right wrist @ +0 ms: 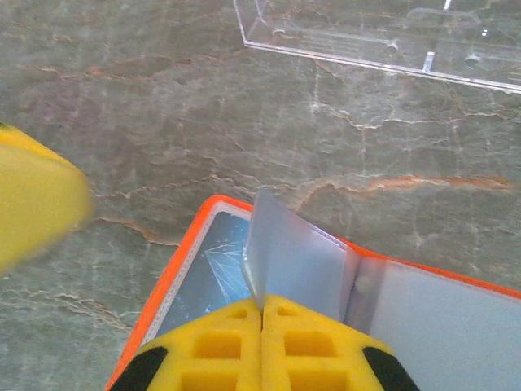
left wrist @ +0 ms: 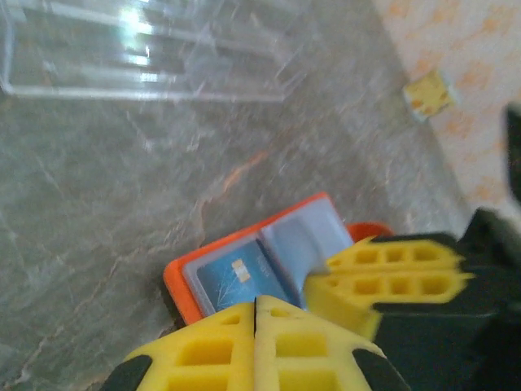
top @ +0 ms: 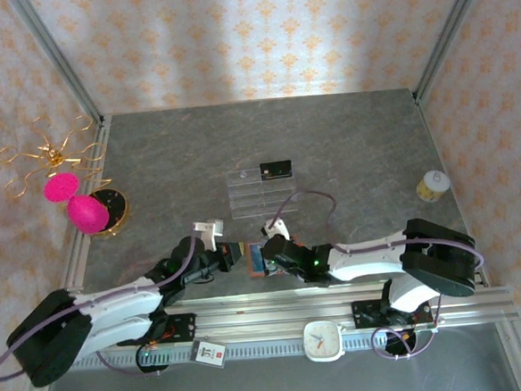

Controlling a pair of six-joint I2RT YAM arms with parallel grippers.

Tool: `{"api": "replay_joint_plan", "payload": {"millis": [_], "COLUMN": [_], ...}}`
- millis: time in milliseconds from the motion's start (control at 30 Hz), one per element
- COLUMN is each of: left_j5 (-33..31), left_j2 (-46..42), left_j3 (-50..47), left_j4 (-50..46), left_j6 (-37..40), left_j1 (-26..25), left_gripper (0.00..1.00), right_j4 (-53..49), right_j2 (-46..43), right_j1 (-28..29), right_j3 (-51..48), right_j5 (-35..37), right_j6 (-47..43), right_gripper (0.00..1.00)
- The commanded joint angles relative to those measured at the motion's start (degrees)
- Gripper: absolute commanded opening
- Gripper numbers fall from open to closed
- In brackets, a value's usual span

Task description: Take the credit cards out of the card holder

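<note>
The wallet lies open at the near middle of the counter. The blue card shows under a clear pocket inside it. A black card sits at the far right of the tray, farther back.

The step in hand, I judge, is peeling the flap back so the blue card can slide free. To do it well, one side should hold the cover steady while the other lifts the flap slowly and only a little. A hard pull would drag the whole wallet or crease the pocket. The card's edge should be bared before anything reaches for it.

The right fingers are pressed together, pinching the flap's near edge, and the flap stands up from the spine. The left fingers are also pressed together, just off the wallet's left edge. They hold nothing and are clear of the cover. The two pairs sit just beside each other, with the wallet between them.
</note>
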Motion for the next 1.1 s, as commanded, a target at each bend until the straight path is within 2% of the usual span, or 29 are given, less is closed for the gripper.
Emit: {"api": "replay_joint_plan", "payload": {"millis": [0, 133, 200, 300, 367, 467, 600, 733, 833, 900, 1067], "left_j5": [1.09, 1.82, 2.04, 2.34, 3.05, 3.83, 5.28, 8.23, 8.72, 8.29, 8.72], "left_j2": [5.82, 12.96, 15.33, 17.84, 19.52, 21.6, 26.02, 31.91, 34.27, 34.34, 35.18], "left_j3": [3.4, 6.99, 8.84, 11.24, 12.77, 14.99, 20.11, 23.48, 24.94, 24.93, 24.96], "left_j4": [5.82, 6.17, 5.33, 3.42, 2.17, 1.44, -1.29, -1.36, -2.15, -2.38, -2.31], "left_j6": [0.2, 0.96, 1.58, 2.45, 2.7, 2.93, 4.65, 4.68, 4.91, 5.11, 5.6], "left_j1": [-1.93, -4.01, -5.07, -5.91, -6.25, -7.35, -9.6, -9.91, -9.94, -9.93, -9.87], "left_gripper": [0.0, 0.0, 0.0, 0.0, 0.0, 0.0, 0.0, 0.0, 0.0, 0.0, 0.0], "right_j4": [5.1, 7.13, 6.96, 6.75, 6.3, 3.56, -1.02, -5.08, -6.86, -7.33, -4.79], "right_j2": [-1.38, -3.03, -3.99, -7.52, -11.25, -17.63, -24.66, -28.21, -29.83, -29.23, -26.61], "right_j1": [-0.13, -0.14, -0.13, -0.13, -0.2, -0.36, -0.81, -1.62, -3.16, -5.95, -7.64], "right_j3": [-1.91, -3.8, -4.28, -5.74, -7.12, -8.78, -10.56, -11.68, -13.01, -13.94, -16.02], "right_j5": [-1.43, -1.9, -1.17, 0.48, 2.09, 4.82, 6.2, 4.97, 2.21, -3.18, -10.47], "right_j6": [0.71, 1.87, 2.43, 3.42, 4.36, 6.07, 8.44, 10.53, 12.62, 13.84, 13.82], "right_gripper": [0.0, 0.0, 0.08, 0.3, 0.35, 0.36, 0.36, 0.3, 0.2, 0.12, 0.0]}}
